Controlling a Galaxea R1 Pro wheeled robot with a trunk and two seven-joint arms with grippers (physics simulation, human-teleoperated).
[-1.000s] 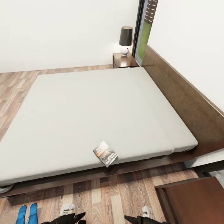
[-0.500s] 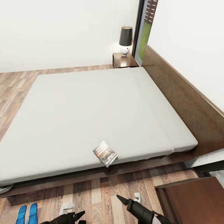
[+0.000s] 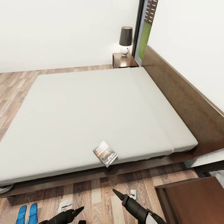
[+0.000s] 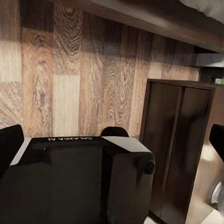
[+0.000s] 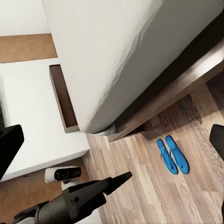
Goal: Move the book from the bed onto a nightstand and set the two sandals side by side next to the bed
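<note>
Both arms have risen since a moment ago — right gripper (image 3: 115, 193) nearer the book (image 3: 105, 153) on the bed (image 3: 93, 102); left gripper (image 3: 79, 209) below. Both pincers are open — nothing visibly held.

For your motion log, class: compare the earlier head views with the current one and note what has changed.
The right gripper has risen from the picture's bottom edge toward the book; the left gripper has lifted slightly. Nothing was grasped or released. The book on the bed, the sandals on the floor and the camera stayed put.
</note>
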